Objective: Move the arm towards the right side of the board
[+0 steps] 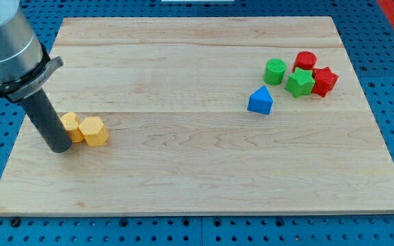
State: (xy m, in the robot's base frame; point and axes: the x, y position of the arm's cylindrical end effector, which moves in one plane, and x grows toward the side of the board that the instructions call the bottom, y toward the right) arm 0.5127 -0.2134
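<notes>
My tip (60,148) stands nearest the view's bottom, planted on the wooden worktop (197,184) at its left side; the dark rod rises nearly upright, leaning slightly to the view's left, into the grey arm body (2,41) at the top-left corner. There are no fingers here to open or clench — only the rod. Just right of the tip, touching it, sit two yellow blocks (86,129) side by side. Well apart, on the worktop's right side: a blue block (260,101), then a tight cluster — green cylinder (275,70), green star (299,83), red cylinder (306,61), red star (324,81)
</notes>
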